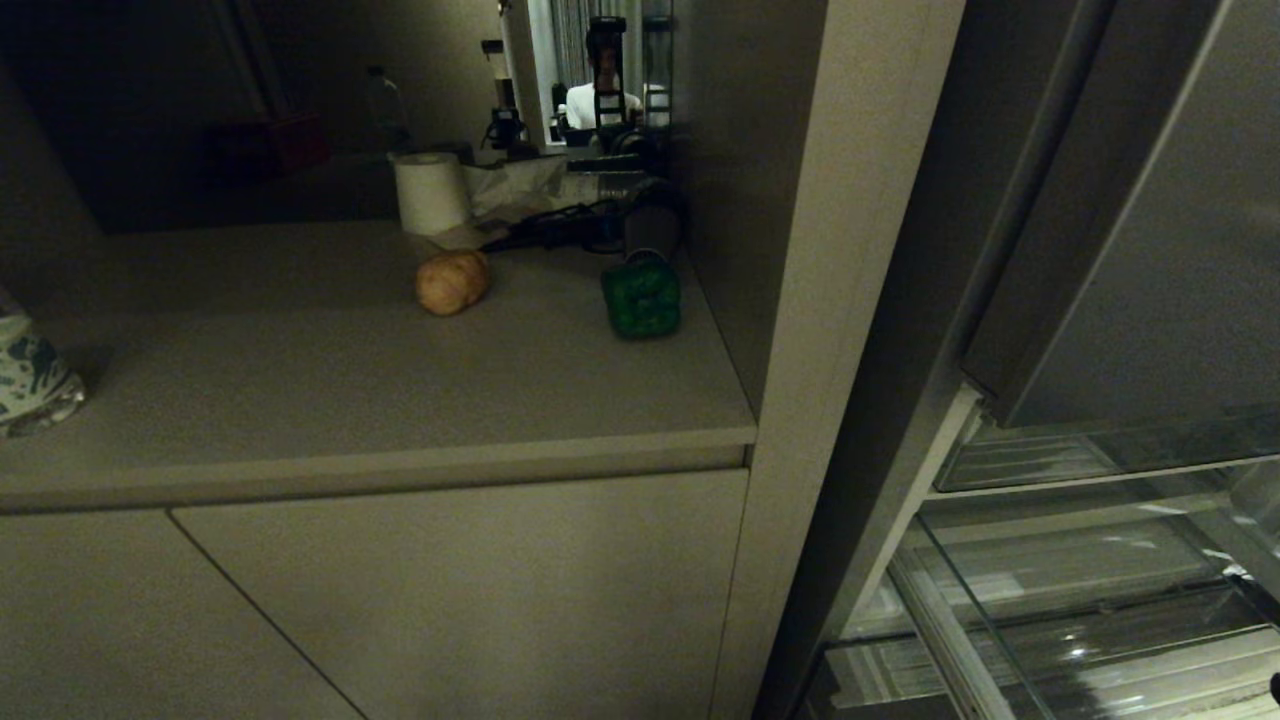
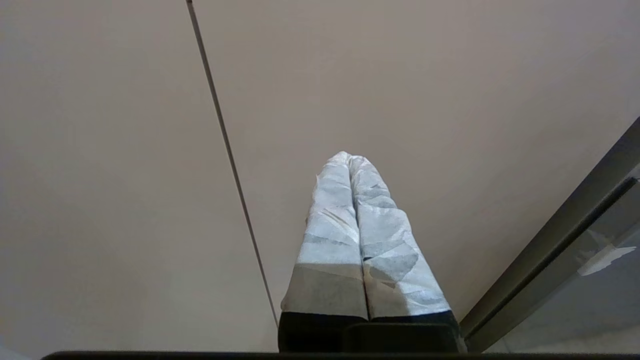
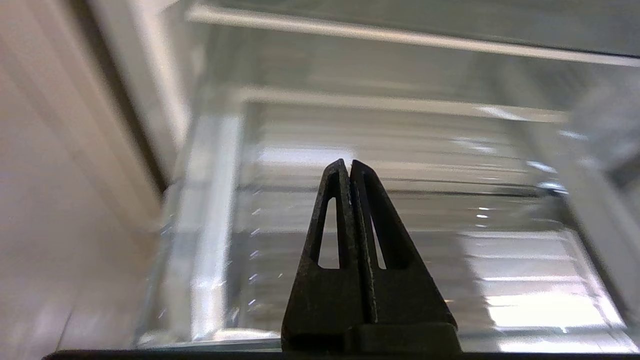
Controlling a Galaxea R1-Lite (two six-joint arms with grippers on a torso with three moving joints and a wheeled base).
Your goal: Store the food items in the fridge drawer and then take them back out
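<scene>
The room is dim; a matte beige worktop (image 1: 300,370) spans the left, with flat beige handleless cabinet doors (image 1: 450,590) beneath it; a tall beige upright panel (image 1: 830,300) bounds it on the right; beyond that stand grey steel fridge door panels (image 1: 1150,220); at the back a white paper roll (image 1: 430,192) sits near tangled black cables (image 1: 560,228); a lit gap (image 1: 585,70) glows behind.

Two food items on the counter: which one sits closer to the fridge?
The green pepper, by the counter's right end beside the tall panel; the potato lies farther left.
</scene>
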